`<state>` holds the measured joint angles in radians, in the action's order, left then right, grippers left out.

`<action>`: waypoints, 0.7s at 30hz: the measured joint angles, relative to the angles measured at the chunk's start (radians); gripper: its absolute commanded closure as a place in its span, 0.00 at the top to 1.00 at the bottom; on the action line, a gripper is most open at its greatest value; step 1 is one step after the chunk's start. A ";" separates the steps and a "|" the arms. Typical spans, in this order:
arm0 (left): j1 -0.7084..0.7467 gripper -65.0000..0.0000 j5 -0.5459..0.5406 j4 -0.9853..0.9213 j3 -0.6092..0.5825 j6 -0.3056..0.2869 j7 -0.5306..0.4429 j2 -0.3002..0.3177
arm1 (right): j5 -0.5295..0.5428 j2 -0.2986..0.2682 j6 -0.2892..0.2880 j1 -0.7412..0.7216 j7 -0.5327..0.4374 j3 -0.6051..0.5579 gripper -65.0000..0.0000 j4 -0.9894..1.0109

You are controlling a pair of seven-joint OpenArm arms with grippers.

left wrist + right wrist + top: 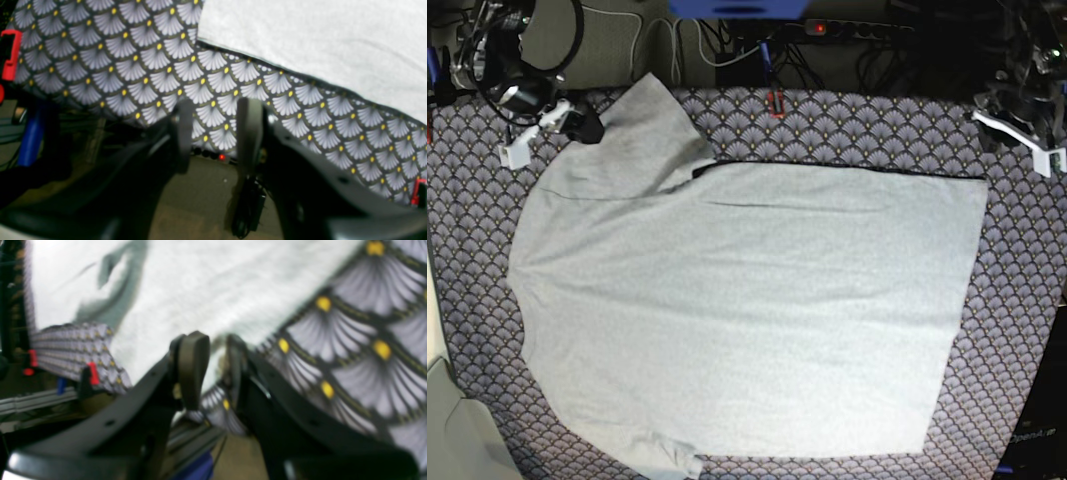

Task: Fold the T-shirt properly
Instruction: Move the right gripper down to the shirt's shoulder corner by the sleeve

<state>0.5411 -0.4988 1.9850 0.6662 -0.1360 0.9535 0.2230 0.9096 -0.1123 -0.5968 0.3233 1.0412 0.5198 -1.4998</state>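
The T-shirt [747,300] lies spread out, plain light grey side up, on the purple fan-patterned tablecloth [857,130]. The base view shows nearly all of the T-shirt, with two sleeves visible: one sleeve [652,120] reaches out from its body near the right gripper [216,340], and the other sleeve [652,450] is at the opposite end of the same side. The left wrist view shows only one corner and a long edge of the T-shirt, but it adds what lies past that edge: two red clips, one clip [12,55] at each side of the view, and a black adapter [248,206] below the tablecloth's border. There are two grippers. The left gripper [216,106] is just beyond the T-shirt's corner, its jaws open with the tablecloth's edge and the floor beyond seen between them. The right gripper is over the T-shirt's nearby sleeve; the right wrist view shows its jaws open, with grey fabric visible through the gap, though whether they touch it I cannot tell.
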 measured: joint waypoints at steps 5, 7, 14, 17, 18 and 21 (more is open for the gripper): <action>0.010 0.34 0.000 0.000 0.000 0.000 0.000 0.001 | 0.008 -0.001 -0.002 -0.007 -0.010 -0.014 0.25 0.010; 0.010 0.34 0.000 0.000 0.011 -0.002 0.001 -0.002 | 0.008 -0.001 -0.002 -0.007 -0.014 -0.029 0.25 0.010; 0.007 0.34 0.000 0.000 0.029 0.000 0.000 -0.002 | 0.007 0.000 -0.002 -0.018 -0.009 -0.072 0.25 0.010; 0.006 0.34 0.000 0.000 0.027 0.000 0.000 -0.002 | 0.008 -0.002 -0.002 -0.018 -0.008 -0.069 0.25 0.009; 0.005 0.34 -0.001 0.000 0.027 0.000 0.000 -0.002 | 0.005 -0.010 -0.002 -0.015 -0.004 -0.070 0.26 0.002; 0.000 0.34 0.000 0.000 0.027 0.000 0.000 -0.022 | -0.020 -0.040 -0.002 0.011 0.006 -0.065 0.26 -0.038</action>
<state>0.5415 -0.4992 1.9846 0.6930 -0.1356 0.9535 0.2012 0.8898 -0.1524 -0.5983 0.3344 1.0477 0.4545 -1.5375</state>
